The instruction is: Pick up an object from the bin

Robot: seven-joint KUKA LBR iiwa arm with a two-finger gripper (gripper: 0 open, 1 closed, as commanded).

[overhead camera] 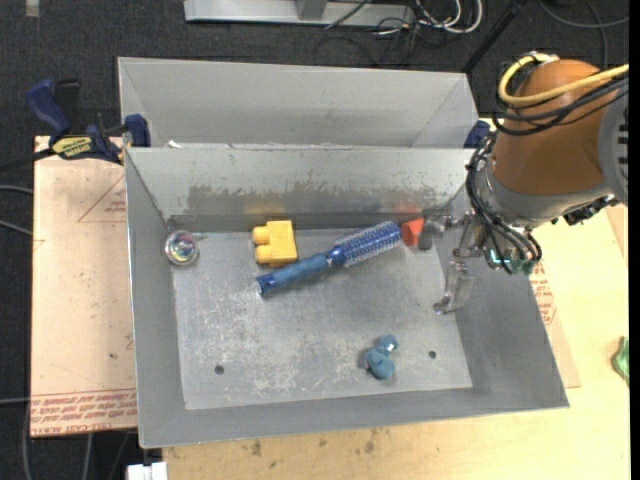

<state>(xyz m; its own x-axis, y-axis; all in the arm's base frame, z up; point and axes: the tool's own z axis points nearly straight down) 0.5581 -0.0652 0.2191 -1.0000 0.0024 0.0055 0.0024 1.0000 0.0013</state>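
- Grey bin [300, 378]: nothing lifted out yet, so the whole pick remains
- My gripper [452, 293] hangs low by the right wall; open or closed, I cannot tell
- Blue brush [330, 258] lies mid-floor
- Orange piece [412, 232] sits by its bristles

Light is even and fairly bright, diffuse, falling from above. The far wall of the grey metal bin [300, 108] shows a pale soft sheen, with a darker smudged reflection band along its foot. Shadows under the blue brush [330, 256] and yellow block [275, 243] are short and soft. The floor [100, 8] beyond the far side is dark.
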